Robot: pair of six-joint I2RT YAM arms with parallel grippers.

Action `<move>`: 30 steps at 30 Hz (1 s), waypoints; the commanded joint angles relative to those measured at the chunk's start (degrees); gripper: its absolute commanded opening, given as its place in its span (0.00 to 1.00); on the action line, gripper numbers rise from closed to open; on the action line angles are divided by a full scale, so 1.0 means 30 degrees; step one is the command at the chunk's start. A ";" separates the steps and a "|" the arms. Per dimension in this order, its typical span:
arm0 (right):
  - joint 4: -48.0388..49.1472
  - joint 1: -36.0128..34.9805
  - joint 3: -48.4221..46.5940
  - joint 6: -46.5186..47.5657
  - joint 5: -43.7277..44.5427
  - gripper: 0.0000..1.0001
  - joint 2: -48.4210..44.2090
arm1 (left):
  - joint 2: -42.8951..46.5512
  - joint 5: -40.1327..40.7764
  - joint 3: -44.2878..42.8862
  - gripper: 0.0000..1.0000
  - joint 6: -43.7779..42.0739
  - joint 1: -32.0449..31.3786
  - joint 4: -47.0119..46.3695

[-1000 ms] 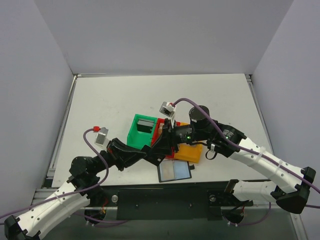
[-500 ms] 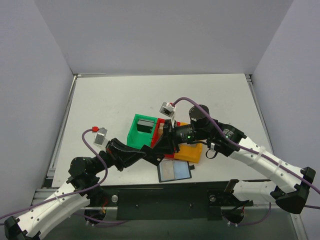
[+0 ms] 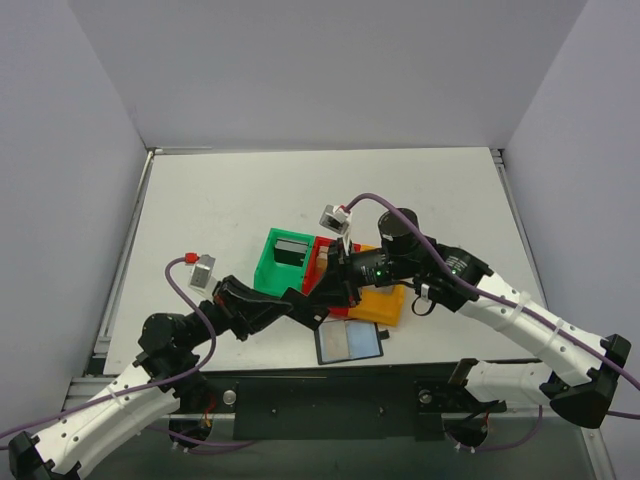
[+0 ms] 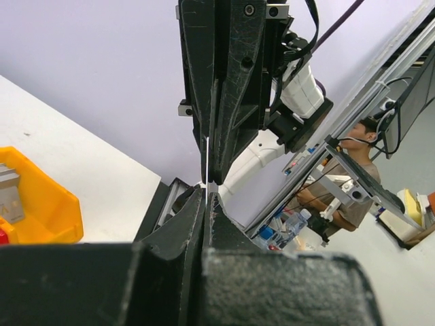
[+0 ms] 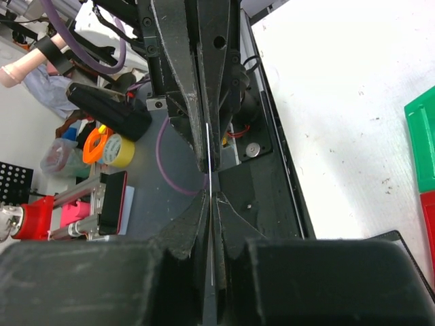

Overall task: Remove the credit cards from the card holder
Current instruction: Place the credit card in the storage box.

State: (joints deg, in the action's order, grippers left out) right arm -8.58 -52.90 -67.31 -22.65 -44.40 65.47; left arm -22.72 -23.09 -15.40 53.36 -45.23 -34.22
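A: Reading from the left, what worries you?

B: The left end effector [image 4: 206, 195] is clenched on a thin credit card [image 4: 206, 159], seen edge-on as a pale line. The right end effector [image 5: 211, 198] looks clamped on that same card from the opposite side. If both arms pull and neither lets go, I'd expect the card to bow, slip out crooked or snap.

A: And the card holder [image 3: 262, 262]?

B: It sits mid-table, just beyond the two sets of fingers: green box [image 3: 270, 278] left, red box [image 3: 322, 258] middle, orange box [image 3: 388, 303] right. The arms crowd over the red box, so a careless sideways move could shove or tip the holder across the table [image 3: 220, 200].

A: Anything left inside?

B: A dark card [image 3: 291, 249] stands in the green box. The red box is mostly hidden by the arms, but something tan shows inside. One open black-bordered wallet [image 3: 349, 343] lies flat on the table, just on the near side of the holder.

A: And the jaws on the right?

B: Fully closed, with no gap beyond the card's thickness. If both let go at once, the card would likely fall back onto the holder or the table beside it.
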 commanded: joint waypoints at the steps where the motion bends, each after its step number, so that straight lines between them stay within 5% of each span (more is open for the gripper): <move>1: -0.0244 0.0467 -0.0589 0.0693 -0.0084 0.00 -0.0321 | 0.0424 0.0636 -0.0491 0.27 -0.0296 -0.0040 0.1143; 3: -0.1818 0.0613 -0.1377 0.1776 0.0648 0.00 -0.0030 | 0.0804 0.1220 -0.1017 0.61 -0.0590 -0.0010 0.3157; 5: -0.2906 0.1138 -0.2139 0.2744 0.0943 0.00 0.0380 | 0.1477 0.2215 -0.1721 0.79 -0.1233 -0.0010 0.5734; 12: -0.3760 0.3689 -0.3954 0.3945 -0.0731 0.00 0.2750 | 0.5777 0.8475 -0.2777 0.84 -0.1997 -0.0010 1.3944; 15: -0.5337 0.3486 -0.5391 0.4298 0.2224 0.00 0.4129 | 0.7423 1.0765 -0.2690 0.85 -0.1763 -0.0010 1.5533; 17: -0.6218 0.3020 -0.6448 0.5172 0.6870 0.00 0.5330 | 0.8419 1.1647 -0.2719 0.85 -0.1587 -0.0040 1.6501; 23: -0.2829 0.2431 -0.4609 0.9684 0.8442 0.00 0.6593 | 0.8687 1.2676 -0.2836 0.85 -0.1411 -0.0010 1.7821; 30: -0.2768 0.3250 -0.5482 1.3875 0.3583 0.00 0.9168 | 0.8687 1.2941 -0.2835 0.84 -0.1469 -0.0069 1.8056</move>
State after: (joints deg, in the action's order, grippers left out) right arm -19.22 -44.36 -81.19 7.84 -26.04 90.13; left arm -0.27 13.76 -21.82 49.08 -45.28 18.92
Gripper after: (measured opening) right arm 0.002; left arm 0.848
